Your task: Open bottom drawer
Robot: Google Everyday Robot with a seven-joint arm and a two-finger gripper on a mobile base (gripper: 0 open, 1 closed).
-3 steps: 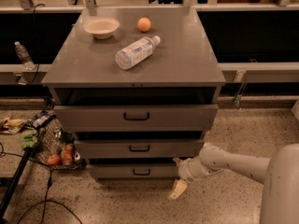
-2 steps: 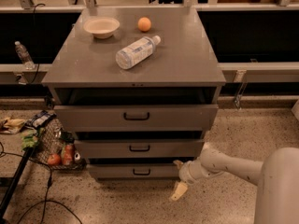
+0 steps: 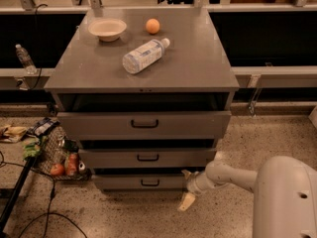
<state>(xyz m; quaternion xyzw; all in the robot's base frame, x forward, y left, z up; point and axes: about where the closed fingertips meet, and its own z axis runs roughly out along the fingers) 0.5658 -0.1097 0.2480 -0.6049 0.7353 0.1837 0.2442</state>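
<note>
A grey metal cabinet (image 3: 208,78) with three drawers is seen from above and in front. The bottom drawer (image 3: 119,182) is found lowest, just above the speckled floor (image 3: 148,217), under the middle drawer (image 3: 109,158); its short grey front is fitted with a small black handle (image 3: 149,182), and a dark gap is seen above the front. The tool (image 3: 187,188) is held low at the right end of that drawer front, close to the floor, at the end of a pale arm (image 3: 233,175) reaching in from the right. Its two fingers are spread apart and nothing is gripped. On the worktop (image 3: 198,58) a bowl (image 3: 107,29), an orange (image 3: 152,26) and a plastic bottle (image 3: 144,55) lying on its side are set. A wire basket (image 3: 57,155) is placed on the floor left of the cabinet.
</note>
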